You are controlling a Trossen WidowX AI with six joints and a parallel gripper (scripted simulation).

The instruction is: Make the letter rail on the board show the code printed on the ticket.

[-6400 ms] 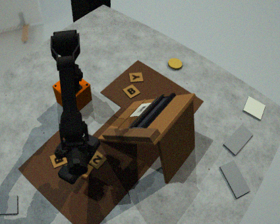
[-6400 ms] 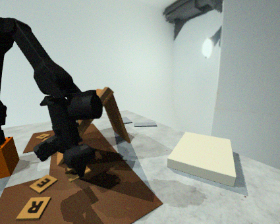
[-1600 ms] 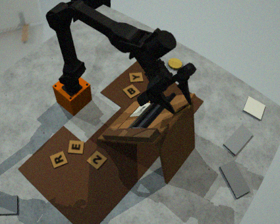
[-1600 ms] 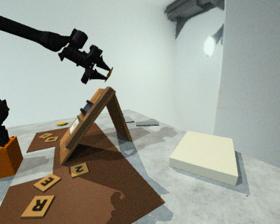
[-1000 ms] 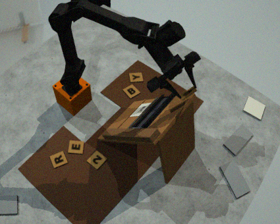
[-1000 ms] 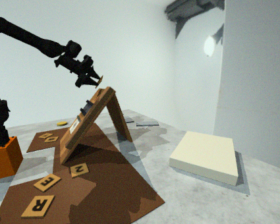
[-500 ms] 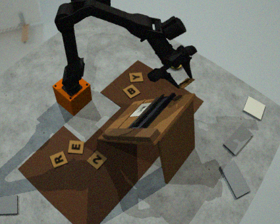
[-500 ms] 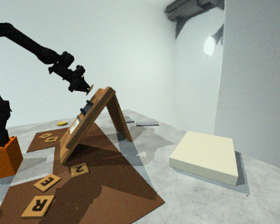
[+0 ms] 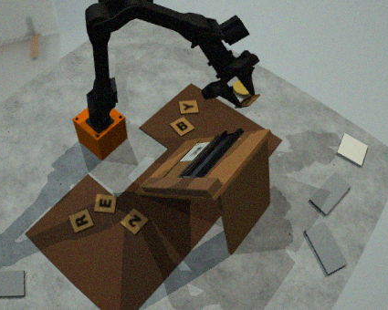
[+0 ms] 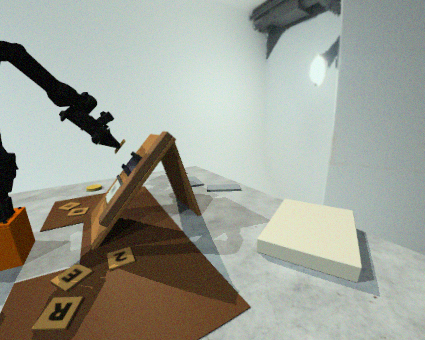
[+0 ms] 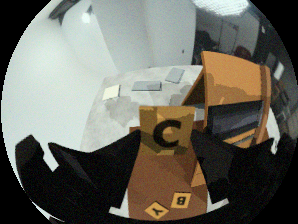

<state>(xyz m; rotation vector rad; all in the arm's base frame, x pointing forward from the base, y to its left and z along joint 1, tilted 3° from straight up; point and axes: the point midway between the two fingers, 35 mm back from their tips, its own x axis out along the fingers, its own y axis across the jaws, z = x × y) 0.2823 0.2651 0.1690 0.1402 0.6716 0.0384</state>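
Observation:
My gripper (image 9: 247,100) (image 10: 119,145) (image 11: 165,133) is shut on the C tile (image 9: 251,100) (image 10: 121,144) (image 11: 166,131), in the air beyond the board's far end in the top view, touching nothing else. The C looks upright in the wrist view. The sloped wooden board (image 9: 244,156) (image 10: 136,189) (image 11: 232,75) carries the dark rail (image 9: 212,154) (image 10: 132,164) (image 11: 234,120); I see no tile in it. The ticket (image 9: 194,152) (image 10: 114,191) is too small to read. Tiles Y (image 9: 188,107) (image 11: 157,210), B (image 9: 182,126) (image 11: 181,200), R (image 9: 81,221) (image 10: 58,313), E (image 9: 105,203) (image 10: 71,276) and N (image 9: 134,222) (image 10: 121,257) lie flat.
Brown mats (image 9: 215,105) (image 10: 201,312) lie under the loose tiles. A yellow disc (image 9: 240,87) (image 10: 94,188) lies on the counter behind the gripper. A cream block (image 9: 352,149) (image 10: 308,230) (image 11: 111,92) and grey slabs (image 9: 330,193) (image 9: 325,250) (image 11: 146,86) lie beyond the board. An orange base (image 9: 101,137) supports the arm.

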